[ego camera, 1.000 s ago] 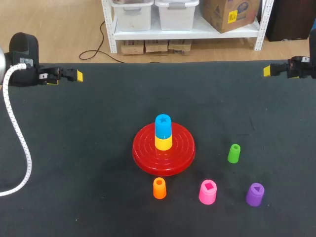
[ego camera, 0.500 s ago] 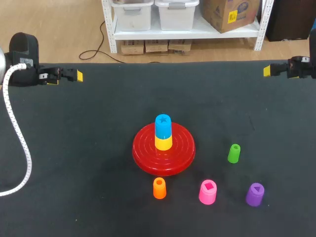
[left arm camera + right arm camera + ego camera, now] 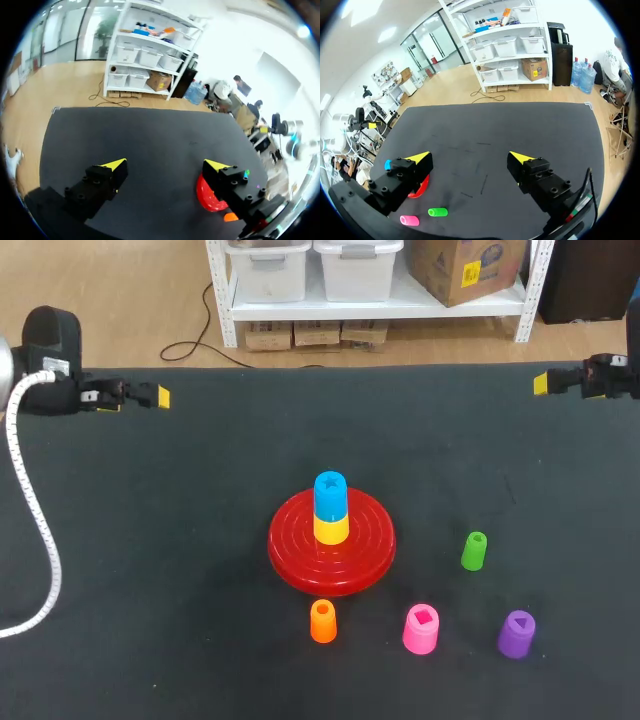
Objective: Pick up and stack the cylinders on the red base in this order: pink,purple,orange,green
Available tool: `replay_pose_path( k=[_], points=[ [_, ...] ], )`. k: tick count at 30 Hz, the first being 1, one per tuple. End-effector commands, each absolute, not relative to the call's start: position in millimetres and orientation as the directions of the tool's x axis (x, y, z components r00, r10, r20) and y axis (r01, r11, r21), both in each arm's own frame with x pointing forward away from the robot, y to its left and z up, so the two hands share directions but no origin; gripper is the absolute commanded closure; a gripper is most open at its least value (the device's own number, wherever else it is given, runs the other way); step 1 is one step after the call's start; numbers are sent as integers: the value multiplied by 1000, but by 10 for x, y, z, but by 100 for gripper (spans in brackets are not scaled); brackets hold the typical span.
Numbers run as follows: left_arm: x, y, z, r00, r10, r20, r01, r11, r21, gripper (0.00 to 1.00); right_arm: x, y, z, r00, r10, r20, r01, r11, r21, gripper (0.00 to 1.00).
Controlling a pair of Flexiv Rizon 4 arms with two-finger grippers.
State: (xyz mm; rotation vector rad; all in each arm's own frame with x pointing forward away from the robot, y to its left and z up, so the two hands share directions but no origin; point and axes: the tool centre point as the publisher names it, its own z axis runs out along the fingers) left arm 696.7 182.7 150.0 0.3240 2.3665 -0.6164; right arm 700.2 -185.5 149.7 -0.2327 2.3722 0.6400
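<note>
L gripper (image 3: 165, 165) is hovering at far-left edge of table (image 3: 180, 560), fingers wide, nothing btwn them. R gripper (image 3: 470, 157) is hovering at far-right edge, also wide. The red base (image 3: 295, 540) is sitting mid-table w/ blue cyl (image 3: 330, 492) on yellow cyl (image 3: 331, 530). Orange cyl (image 3: 323, 621), pink cyl (image 3: 421, 629), purple cyl (image 3: 516, 634), green cyl (image 3: 474, 551) are standing upright near base, well apart from both grippers.

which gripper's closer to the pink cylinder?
Right. The right gripper is far back on the right, the same side of the red base as the pink cylinder; the left gripper is far back left, across the base.
</note>
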Motion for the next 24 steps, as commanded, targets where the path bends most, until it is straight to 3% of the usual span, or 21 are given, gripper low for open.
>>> replay_pose_path(
  k=[1, 6, 12, 24],
  points=[
    [6997, 1704, 1719, -690, 278, -668, 541, 811, -221, 0, 7001, -1857, 1498, -766, 0, -643, -323, 864, 385, 0],
    [6852, 1432, 1828, -497, 553, -668, 772, 633, -51, 0, 7001, -1857, 1498, -766, 0, -643, -323, 864, 385, 0],
    [6619, 1171, 1897, -237, 670, -703, 900, 423, 101, 0, 7001, -1857, 1498, -766, 0, -643, -323, 864, 385, 0],
    [6175, 876, 1803, 41, 613, -789, 978, 139, 159, 0, 7001, -1857, 1498, -766, 0, -643, -323, 864, 385, 0]
  ],
)
